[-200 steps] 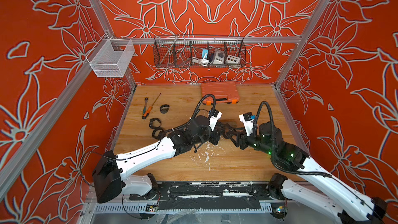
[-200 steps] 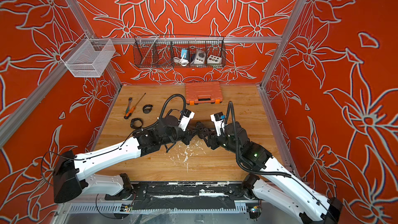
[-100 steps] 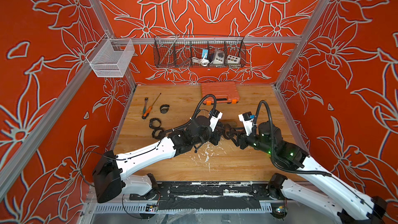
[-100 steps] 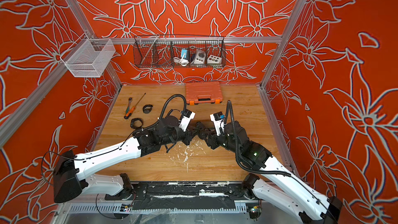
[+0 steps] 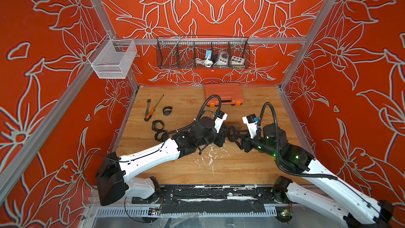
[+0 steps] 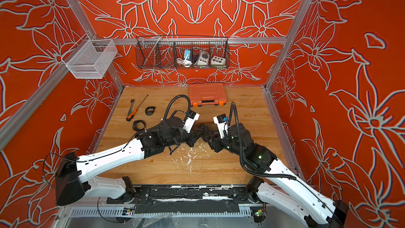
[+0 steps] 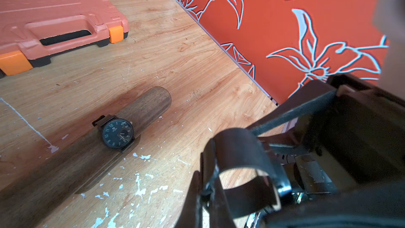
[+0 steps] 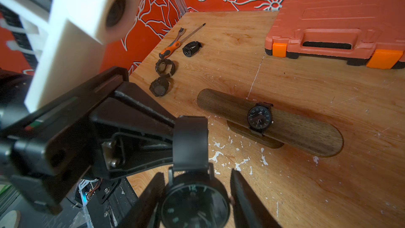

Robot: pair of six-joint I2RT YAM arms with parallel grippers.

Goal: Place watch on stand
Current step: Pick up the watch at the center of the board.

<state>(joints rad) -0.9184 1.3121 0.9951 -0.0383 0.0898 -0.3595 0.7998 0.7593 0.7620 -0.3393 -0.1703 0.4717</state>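
As I read the scene from the console, items by descending size:

1. Table (image 8: 230, 40): wooden top, flecked with white chips. Clock bearings below are taken from its centre, 12 being the back wall.
2. Orange case (image 8: 339, 18): at 12 o'clock, shut and well apart from the work.
3. Stand (image 8: 306, 134): near centre, a dark wooden bar on its small base. One end is bare, and I judge there is room for another watch.
4. Left gripper (image 8: 175, 141): just at 6 o'clock of the stand, pressed together on the strap. I judge it is there to keep the loop open for threading.
5. Right gripper (image 8: 197, 173): facing the left one, fingers on either side of the case and apparently pinching it. This steadies the dial.
6. Watch (image 8: 195, 202): held between both grippers and apparently clear of the table, near the stand and not yet on it.
7. Seated watch (image 8: 259, 117): wrapped around the bar, dial up.
8. Three spare watches (image 8: 191, 48) (image 8: 165, 67) (image 8: 158, 86): at 10 o'clock, waiting their turn by my estimate.
9. Screwdriver (image 8: 171, 50) and small wrench (image 8: 178, 35): at 10 o'clock beside the spares and unrelated to this job.
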